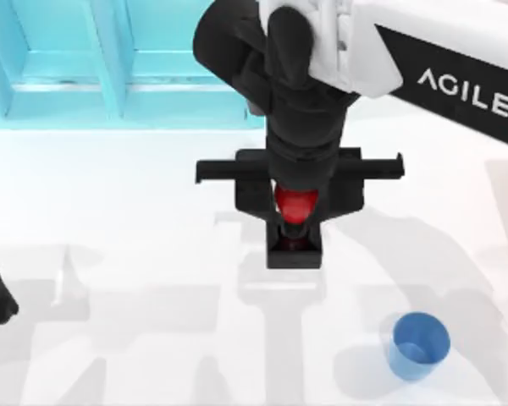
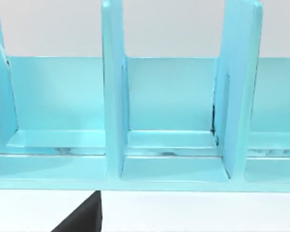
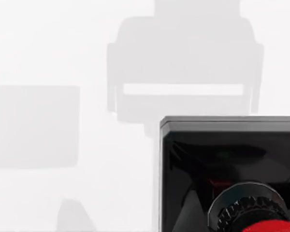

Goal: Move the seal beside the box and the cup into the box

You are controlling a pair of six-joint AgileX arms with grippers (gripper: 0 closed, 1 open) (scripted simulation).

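Seal (image 1: 295, 222): mid-table, in front of the box (image 1: 110, 76) but apart from it; red knob sits between the right gripper (image 1: 296, 207) fingers, black base below, toward the near edge.
Right gripper: reaches in from the table's right and sits over the knob; appears clenched on it, though the fingertip contact is partly hidden by the wrist. The right wrist view looks down past the black base (image 3: 229, 159) to its shadow on the table, which suggests the seal may be lifted.
Cup (image 1: 418, 344): upright, near right corner, well apart from seal and box, untouched.
Left arm: parked at the table's left edge; its wrist camera faces the box compartments (image 2: 169, 96); finger state: cannot tell.
Risk, slip: knob is glossy and rounded; a shallow pinch could let the seal swing or drop.
Risk, placement: seal belongs beside the box, not inside; overshoot could strike the front wall.
Risk, cup: light and open-topped; a low pass could tip it.
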